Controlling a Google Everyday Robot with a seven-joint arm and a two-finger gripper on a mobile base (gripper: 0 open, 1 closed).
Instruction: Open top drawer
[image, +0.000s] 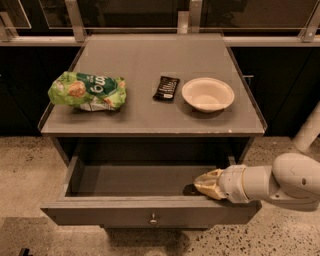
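Observation:
The top drawer (125, 212) stands pulled well out from under the grey tabletop, its shallow grey tray (135, 180) showing and bare. A small round metal knob (153, 219) sits at the centre of its front. My gripper (202, 184) reaches in from the right, its pale tip resting over the front right corner of the tray, just behind the drawer front. The white arm (280, 182) stretches off to the right edge of the view.
On the tabletop (150, 115) lie a green chip bag (87, 91) at the left, a dark snack bar (166, 87) in the middle and a white bowl (208, 94) at the right. Dark cabinets flank the unit. Speckled floor (30, 170) lies in front.

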